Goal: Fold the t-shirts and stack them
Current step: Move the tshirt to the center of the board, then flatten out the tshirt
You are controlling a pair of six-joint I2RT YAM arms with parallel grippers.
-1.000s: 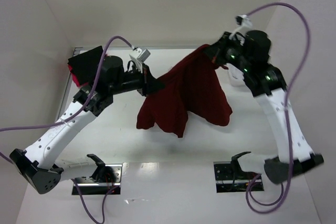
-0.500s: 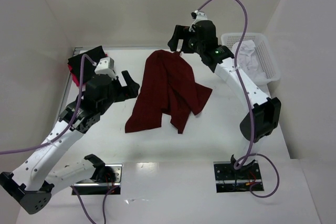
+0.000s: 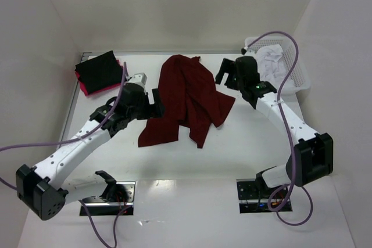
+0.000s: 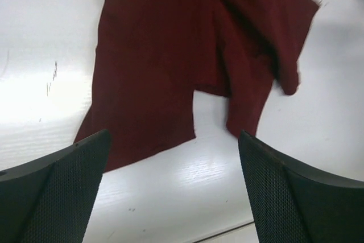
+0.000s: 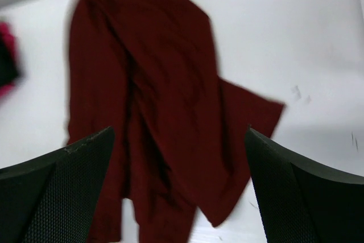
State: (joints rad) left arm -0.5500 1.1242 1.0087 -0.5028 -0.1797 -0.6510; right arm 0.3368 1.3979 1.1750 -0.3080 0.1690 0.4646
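Note:
A dark maroon t-shirt [image 3: 186,100] lies crumpled and loosely folded over itself on the white table, stretching from the back middle toward the front left. It fills the upper half of the left wrist view [image 4: 187,55] and most of the right wrist view [image 5: 153,112]. My left gripper [image 3: 158,101] hovers open at the shirt's left edge, holding nothing. My right gripper [image 3: 226,75] is open just right of the shirt's upper part, also empty. A folded black t-shirt [image 3: 97,69] rests on a folded pink one [image 3: 83,88] at the back left.
A white mesh basket [image 3: 296,74] with white cloth [image 3: 270,62] inside stands at the back right. White walls close in the table on the left, back and right. Purple cables loop off both arms.
Both grippers have let go of the maroon shirt, which dropped from hanging onto the table. The left arm moved in to the shirt's left edge. The right arm drew back to the right.

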